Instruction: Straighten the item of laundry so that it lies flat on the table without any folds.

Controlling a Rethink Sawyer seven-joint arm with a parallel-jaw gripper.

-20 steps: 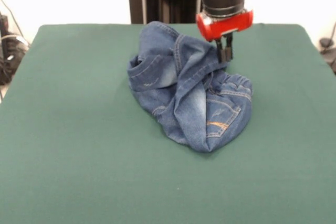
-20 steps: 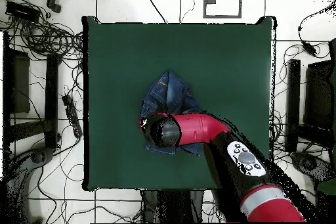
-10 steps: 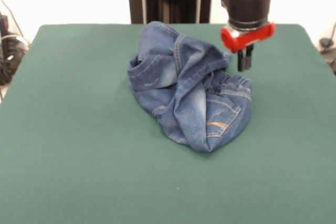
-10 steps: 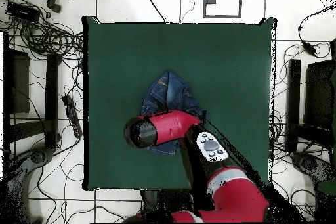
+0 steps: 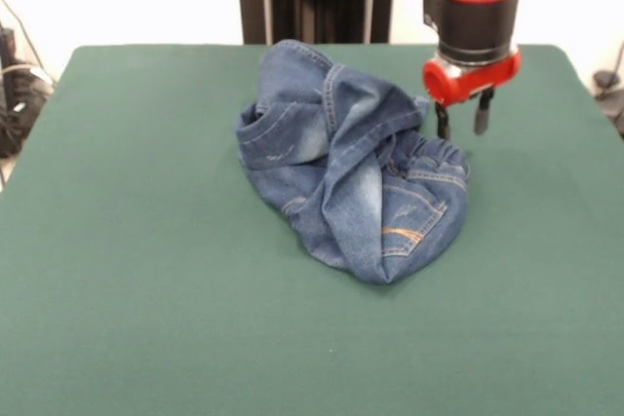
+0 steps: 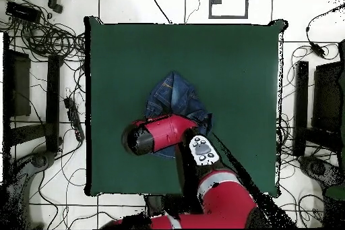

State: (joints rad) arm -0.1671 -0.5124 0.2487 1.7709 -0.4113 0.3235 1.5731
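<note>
One crumpled pair of faded blue denim jeans (image 5: 356, 177) sits bunched near the middle of the wide dark green felt table (image 5: 146, 319), with bare felt on every side. Red-and-black gripper (image 5: 461, 124) hangs just beside the gathered waistband, fingers apart, holding nothing.

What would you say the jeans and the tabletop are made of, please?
The jeans look like blue denim: faded whitish patches, orange seam stitching and stiff crumpled folds. The tabletop looks like a matte, dark green felt-like cloth, with no shine; the exact fabric is unclear.
</note>
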